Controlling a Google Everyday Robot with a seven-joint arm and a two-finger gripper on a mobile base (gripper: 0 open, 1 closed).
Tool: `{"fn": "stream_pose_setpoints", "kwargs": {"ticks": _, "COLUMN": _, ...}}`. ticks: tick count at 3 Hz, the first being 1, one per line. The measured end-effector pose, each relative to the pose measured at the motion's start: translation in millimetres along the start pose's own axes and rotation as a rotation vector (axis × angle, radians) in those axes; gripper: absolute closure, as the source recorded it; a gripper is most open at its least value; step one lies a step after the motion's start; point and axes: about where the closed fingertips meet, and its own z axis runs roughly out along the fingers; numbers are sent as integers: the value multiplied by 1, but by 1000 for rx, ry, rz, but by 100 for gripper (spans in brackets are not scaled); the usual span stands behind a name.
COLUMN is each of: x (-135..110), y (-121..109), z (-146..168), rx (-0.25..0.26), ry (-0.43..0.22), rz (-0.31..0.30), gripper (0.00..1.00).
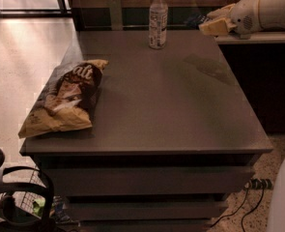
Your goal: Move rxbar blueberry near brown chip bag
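View: the one camera, looking down across a table from its front edge
Table (180, 110): flat grey-brown top, roughly square, with drawer fronts below the front edge
Gripper (210, 26): upper right, in the air by the table's back right corner, pointing left; its tan fingers (218, 27) are clamped on the bar
Arm (270, 7): white, comes in from the right edge, over a pale ledge (258, 37) beside the table
Bar (199, 19): small, dark blue, held at the gripper's tip, off the table; only the end sticking out to the left shows, print too small to read
Bag (64, 103): lies flat at the table's left edge, about midway front to back, long side running front to back; tan at the near end, dark brown with white script at the far end
Bar to bag: well apart, the bar at far right, the bag at left, most of the table top between them
Bottle (157, 18): clear, white cap, pale label, upright near the back edge, left of the gripper and not touching it
Shadow (205, 66): faint dark patch on the top below the gripper
Floor (16, 71): pale and lit, left of the table
Cables (250, 190): black, on speckled floor at lower right
Lower left: black curved frame (16, 192); what it is I cannot tell
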Motion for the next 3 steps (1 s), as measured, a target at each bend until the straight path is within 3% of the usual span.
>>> {"fn": "stream_pose_setpoints", "kwargs": {"ticks": 2, "x": -18, "y": 63, "z": -12, "rx": -174, "ry": -34, "rz": -36, "gripper": 100}}
{"fn": "stream_pose_setpoints", "kwargs": {"ticks": 3, "x": -20, "y": 97, "z": -6, "rx": -286, "ry": -58, "rz": -63, "gripper": 100}}
